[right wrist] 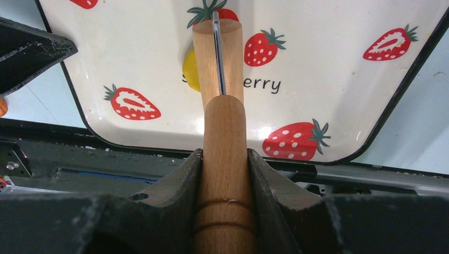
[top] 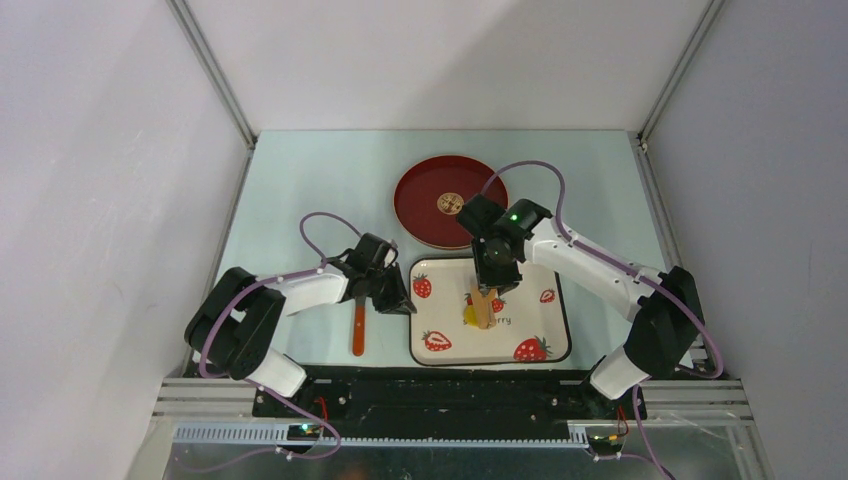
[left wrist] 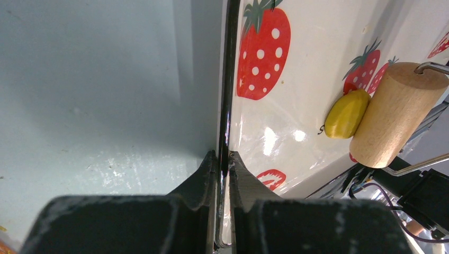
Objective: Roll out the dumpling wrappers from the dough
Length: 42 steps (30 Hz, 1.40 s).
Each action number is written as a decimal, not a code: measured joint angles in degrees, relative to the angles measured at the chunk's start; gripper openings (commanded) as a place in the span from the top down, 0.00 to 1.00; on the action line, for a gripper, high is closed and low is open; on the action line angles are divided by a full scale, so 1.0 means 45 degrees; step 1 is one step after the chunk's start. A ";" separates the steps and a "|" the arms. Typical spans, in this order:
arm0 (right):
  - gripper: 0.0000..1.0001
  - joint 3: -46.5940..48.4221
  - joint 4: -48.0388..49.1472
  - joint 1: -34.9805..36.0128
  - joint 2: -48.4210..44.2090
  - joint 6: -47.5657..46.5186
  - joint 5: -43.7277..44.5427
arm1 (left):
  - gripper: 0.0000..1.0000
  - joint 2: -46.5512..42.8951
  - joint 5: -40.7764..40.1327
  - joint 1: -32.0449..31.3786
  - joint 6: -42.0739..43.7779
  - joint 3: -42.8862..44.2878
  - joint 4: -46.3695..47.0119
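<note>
The dough [top: 469, 315] is a small bright yellow lump on the strawberry-print tray [top: 545, 345]. It also shows in the left wrist view [left wrist: 346, 114] and, partly hidden behind the roller, in the right wrist view [right wrist: 189, 71]. My right gripper [right wrist: 224, 159] is shut on the handle of a wooden rolling pin [right wrist: 225, 137]; its roller drum [left wrist: 394, 116] rests against the dough. My left gripper [left wrist: 223, 159] is shut on the tray's black left rim [left wrist: 226, 79]. No cut-out wrappers are in view.
A red round plate [top: 425, 205] with a gold emblem lies behind the tray. An orange-handled tool [top: 358, 325] lies on the table left of the tray, by my left gripper [top: 395, 295]. The black base rail runs along the near edge.
</note>
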 measured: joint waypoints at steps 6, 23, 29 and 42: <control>1.00 -0.0194 0.0180 0.0005 -0.0005 -0.0005 -0.0015 | 1.00 0.0000 0.0000 -0.0005 0.0000 0.0000 0.0000; 1.00 -0.0801 0.0661 -0.0005 -0.0073 -0.0087 -0.0112 | 1.00 0.0000 0.0005 -0.0005 0.0000 0.0000 0.0000; 1.00 -0.0937 0.0787 -0.0005 -0.0053 -0.0136 -0.0131 | 1.00 0.0000 0.0005 -0.0005 0.0000 0.0000 0.0000; 1.00 -0.1229 0.1093 0.0005 -0.0078 -0.0131 -0.0146 | 1.00 0.0000 0.0000 -0.0005 0.0000 0.0000 0.0000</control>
